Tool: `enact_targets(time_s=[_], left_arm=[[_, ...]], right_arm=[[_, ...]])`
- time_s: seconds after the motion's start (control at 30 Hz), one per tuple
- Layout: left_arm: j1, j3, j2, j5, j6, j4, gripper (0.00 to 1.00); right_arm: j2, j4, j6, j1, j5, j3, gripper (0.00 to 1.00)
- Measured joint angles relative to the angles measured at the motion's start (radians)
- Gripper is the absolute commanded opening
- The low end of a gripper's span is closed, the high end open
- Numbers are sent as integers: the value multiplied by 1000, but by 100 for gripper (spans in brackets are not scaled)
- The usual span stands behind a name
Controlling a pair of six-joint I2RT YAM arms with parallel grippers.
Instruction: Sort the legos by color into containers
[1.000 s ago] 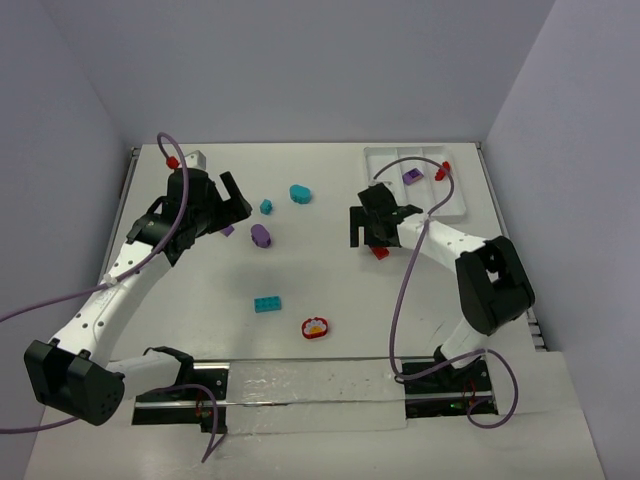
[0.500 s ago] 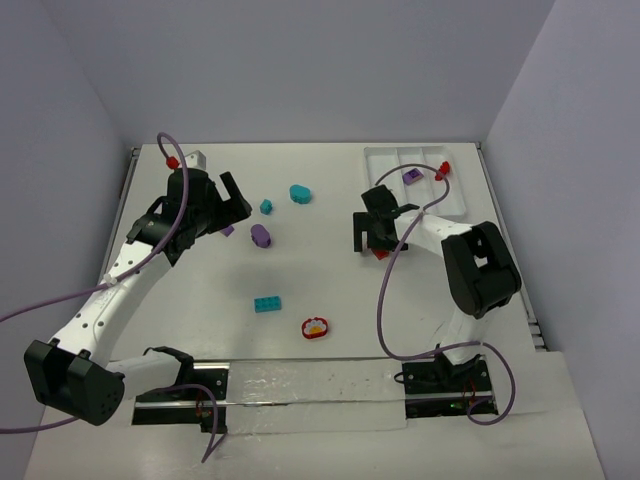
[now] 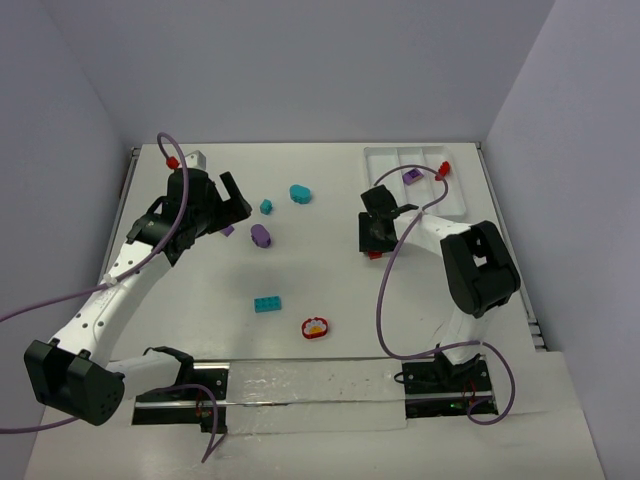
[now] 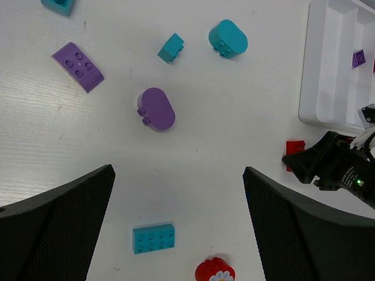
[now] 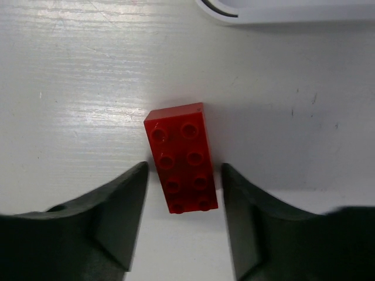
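The right end effector (image 5: 183,167) is straddling a red rectangular eight-stud plastic brick (image 5: 180,153) that is lying on the tabletop (image 5: 70,70), toward its right edge. The jaws are not pinching the brick yet. The left end effector (image 4: 177,175) is hovering, spread wide.

Overhead, wrists downward — red brick (image 5: 181,158) at right gripper

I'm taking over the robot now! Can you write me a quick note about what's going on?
Left hand: open, holding nothing.
Right hand: open, straddling the red brick, not gripping yet.
Done: one purple piece and one red piece in the tray.
To do: red brick, red flower piece, teal brick, purple round piece, other loose legos.
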Motion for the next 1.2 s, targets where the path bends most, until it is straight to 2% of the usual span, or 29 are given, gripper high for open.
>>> enact_targets(time_s=[0.1,0.23,0.37,0.57,0.67,0.77,0.9,1.2], left_arm=[[0,0,-1,0,0,0,99],[0,0,-5,0,0,-3,99],[0,0,-11,-9,0,-5,99],[0,6,-22,-28,5,-21,99],[0,8,-33,-35,5,-24,99],[0,8,-42,-37,6,-24,99],[0,8,-43,-37,7,-25,99],[0,10,-43,-37,11,-26,99]], right_arm=[[0,1,5,1,8,0,31],[-1,2,11,1,15,0,25],[-24,-3,17,2,22,0,25],[-160,-14,45,-9,71,3,26],[-226,-16,79,-73,77,12,26],[-240,-12,124,-203,74,56,27],[-192,-10,171,-342,80,144,28],[79,-17,238,-488,65,420,29]])
